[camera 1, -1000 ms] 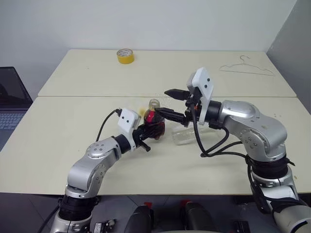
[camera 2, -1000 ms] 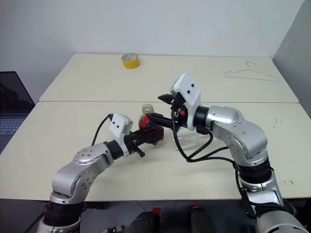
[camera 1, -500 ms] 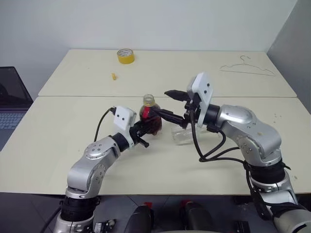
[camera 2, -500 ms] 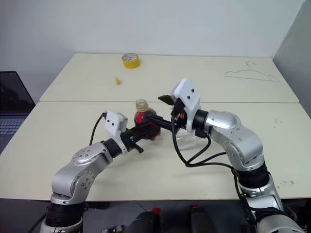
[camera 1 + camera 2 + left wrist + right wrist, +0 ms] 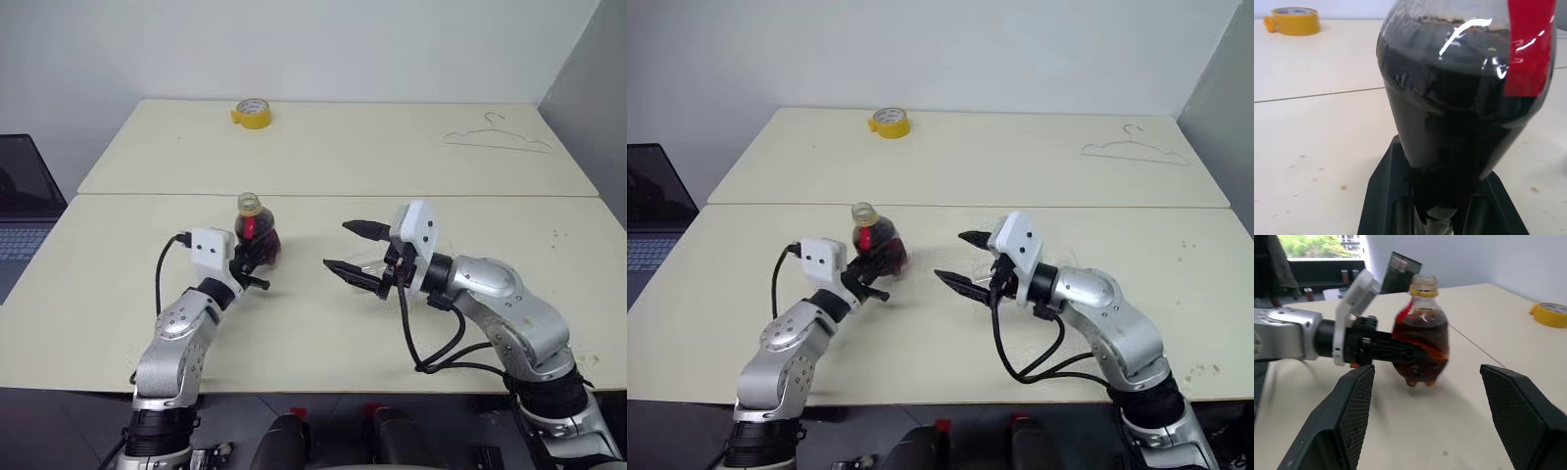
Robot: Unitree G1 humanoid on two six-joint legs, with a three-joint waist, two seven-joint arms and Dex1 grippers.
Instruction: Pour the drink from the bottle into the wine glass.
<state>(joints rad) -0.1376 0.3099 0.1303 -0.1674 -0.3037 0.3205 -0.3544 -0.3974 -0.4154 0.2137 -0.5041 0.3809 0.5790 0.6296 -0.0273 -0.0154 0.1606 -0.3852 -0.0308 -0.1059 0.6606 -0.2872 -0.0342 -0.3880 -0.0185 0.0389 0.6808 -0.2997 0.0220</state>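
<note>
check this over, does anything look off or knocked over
The bottle in the left gripper has no cap on; a small yellow piece, likely the cap, lies against the tape roll. The wine glass seems to lie on its side by the right gripper. No spill visible.

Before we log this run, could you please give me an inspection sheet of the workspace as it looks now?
Surface: two cream tables butted together, seam between them.
Job's things: bottle upright, dark drink inside.
Clutter: yellow tape roll and wire hanger at the far side.
Grippers: left gripper jaws shut on the bottle; right gripper jaws open, empty, apart from the bottle.
Cables: black cable looped at the left wrist; black cables hanging under the right arm.
Surroundings: laptop at the left edge.
</note>
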